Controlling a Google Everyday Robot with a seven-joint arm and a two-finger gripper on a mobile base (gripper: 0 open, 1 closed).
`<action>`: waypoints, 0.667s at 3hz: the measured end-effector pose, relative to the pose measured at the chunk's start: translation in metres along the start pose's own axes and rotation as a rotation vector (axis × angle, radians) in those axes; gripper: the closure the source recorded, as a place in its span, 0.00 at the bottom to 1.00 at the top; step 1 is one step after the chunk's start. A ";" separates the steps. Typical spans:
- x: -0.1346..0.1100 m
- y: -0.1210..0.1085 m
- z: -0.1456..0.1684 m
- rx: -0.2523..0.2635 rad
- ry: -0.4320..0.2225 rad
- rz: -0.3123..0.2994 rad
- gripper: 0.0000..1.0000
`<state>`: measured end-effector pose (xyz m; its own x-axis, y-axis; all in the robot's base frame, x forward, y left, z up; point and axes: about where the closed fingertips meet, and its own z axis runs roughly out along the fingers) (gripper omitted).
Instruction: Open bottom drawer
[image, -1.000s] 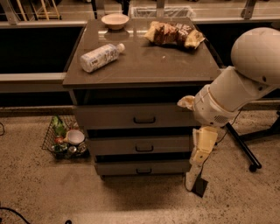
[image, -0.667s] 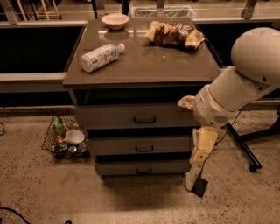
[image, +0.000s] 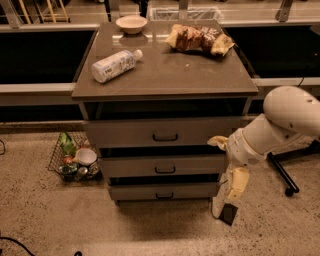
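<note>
Near floor, beside grey-brown flat-front bottom drawer (image: 135, 191): white-black gripper (image: 223, 210), open; approach step, nxt reach small black bar handle (image: 164, 195)

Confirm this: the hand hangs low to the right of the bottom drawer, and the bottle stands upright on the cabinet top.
Not quite. The camera view shows the bottle lying on its side on the cabinet top, not upright. The hand does hang low to the right of the bottom drawer.
</note>
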<state>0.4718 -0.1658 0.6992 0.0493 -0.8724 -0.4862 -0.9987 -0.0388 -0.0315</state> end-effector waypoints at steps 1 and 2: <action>0.039 0.000 0.054 -0.047 -0.041 -0.054 0.00; 0.065 0.005 0.112 -0.070 -0.066 -0.098 0.00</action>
<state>0.4708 -0.1685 0.5696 0.1451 -0.8287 -0.5406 -0.9871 -0.1583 -0.0222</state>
